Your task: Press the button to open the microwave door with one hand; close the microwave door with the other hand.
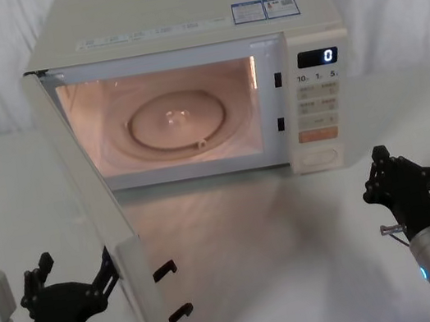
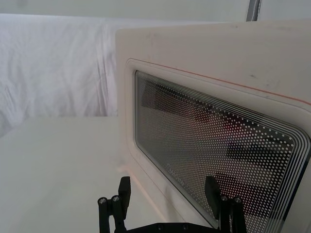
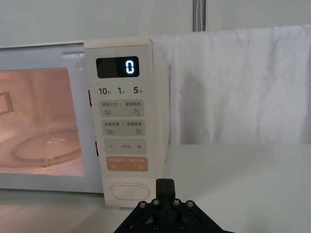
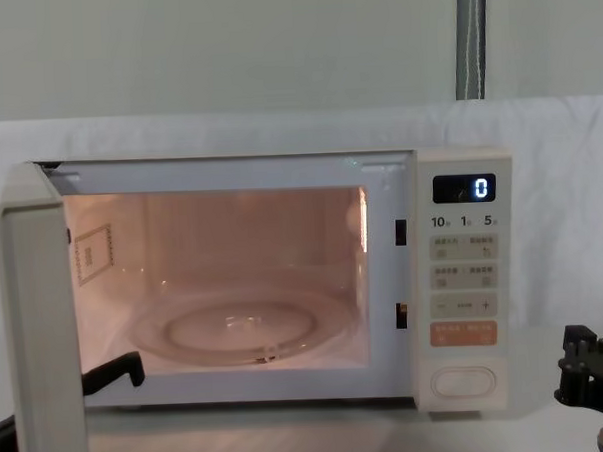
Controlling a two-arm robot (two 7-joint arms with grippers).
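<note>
**A:** Door status?

**B:** You've got the microwave door (image 1: 97, 223) swung wide open, hinged on the left, its free edge pointing toward the near side. It's a flat cream-white panel; from the left wrist view the outer face shows a raised frame and a dark rounded-corner window (image 2: 214, 155) with a fine dot mesh. Two black latch hooks (image 1: 171, 290) stick out of its inner edge. The cavity is lit warm, with a round glass turntable (image 1: 176, 122) inside.

**A:** Where's the left gripper?

**B:** Your left gripper (image 1: 73, 278) is near-left, just beside the outer face of the door near its lower edge. Its fingers (image 2: 125, 187) are spread apart, holding nothing. One black fingertip is at the door's edge; I can't tell whether it touches.

**A:** Button and right side?

**B:** The button (image 3: 129, 191) is the wide oval cream key with a thin outlined rim at the bottom of the control panel (image 1: 321, 109), right of the cavity, under the orange rectangular key (image 3: 127, 165). The display (image 4: 465, 188) reads 0. Your right gripper (image 1: 397, 179) sits over the counter (image 1: 294, 230) near-right, well apart from the button, nothing in it. Whether it's spread or clenched, I can't tell.
</note>
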